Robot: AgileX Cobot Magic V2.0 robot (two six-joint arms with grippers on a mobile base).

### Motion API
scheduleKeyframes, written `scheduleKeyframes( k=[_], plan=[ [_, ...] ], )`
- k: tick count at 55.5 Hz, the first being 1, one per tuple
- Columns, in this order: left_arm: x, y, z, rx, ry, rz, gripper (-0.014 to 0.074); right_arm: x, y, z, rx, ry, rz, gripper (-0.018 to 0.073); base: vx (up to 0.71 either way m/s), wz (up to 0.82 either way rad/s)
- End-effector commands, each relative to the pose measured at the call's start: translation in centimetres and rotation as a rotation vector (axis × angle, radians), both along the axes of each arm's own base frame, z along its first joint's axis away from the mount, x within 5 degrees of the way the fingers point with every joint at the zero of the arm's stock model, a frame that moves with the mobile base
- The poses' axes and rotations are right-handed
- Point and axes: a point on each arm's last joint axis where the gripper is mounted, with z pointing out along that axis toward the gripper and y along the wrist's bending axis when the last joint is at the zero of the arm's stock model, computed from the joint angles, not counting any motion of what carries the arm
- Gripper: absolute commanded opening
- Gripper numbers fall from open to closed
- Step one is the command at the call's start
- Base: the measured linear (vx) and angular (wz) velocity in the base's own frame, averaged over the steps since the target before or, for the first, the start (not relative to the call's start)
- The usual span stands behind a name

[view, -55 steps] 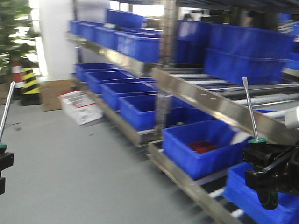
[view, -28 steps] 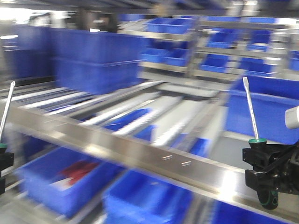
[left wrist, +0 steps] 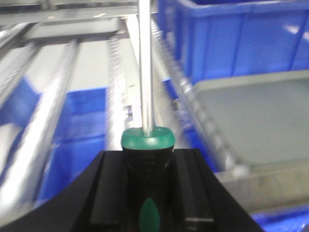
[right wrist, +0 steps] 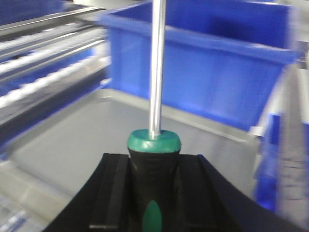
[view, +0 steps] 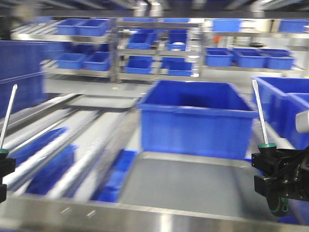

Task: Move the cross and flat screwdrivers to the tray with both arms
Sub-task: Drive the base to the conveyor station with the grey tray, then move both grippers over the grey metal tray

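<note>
Blurred shelving full of small blue crates, too many to count, fills the far background. Nearer stands one large blue crate, with a second partly visible at the right edge. One grey tray lies just in front of the large crate, beside the roller lanes on its left. Half a second ago the front view showed a steel rail and roller lanes here, with the tray only partly in view.

There are two tools and two screwdrivers, placed in the front view as before. The left tool is clamped on the handle of the left screwdriver, shaft upright. The right tool grips the right screwdriver likewise.

The wrist views show what lies beyond each. The left wrist view has the left screwdriver over the lanes, the tray to its right. The right wrist view has the right screwdriver before the tray floor.
</note>
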Motion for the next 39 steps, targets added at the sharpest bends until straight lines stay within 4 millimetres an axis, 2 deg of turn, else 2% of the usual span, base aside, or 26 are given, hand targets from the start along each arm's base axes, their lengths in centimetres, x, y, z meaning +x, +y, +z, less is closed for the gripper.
scheduleKeyframes(
  k=[1,18,39],
  plan=[
    [0.04,0.09,1.76,-0.043,-0.104,0.027,0.0000,-0.14,-0.13,2.18,0.030,-0.135,-0.005,-0.0008,0.25,-0.46],
    [0.04,0.09,1.76,-0.043,-0.104,0.027,0.0000,-0.14,-0.13,2.18,0.030,-0.135,-0.005,-0.0008,0.24,-0.30],
    [0.04,0.09,1.76,-0.043,-0.104,0.027,0.0000,-0.14,-0.13,2.18,0.030,-0.135,-0.005,-0.0008,0.18,-0.06]
  ],
)
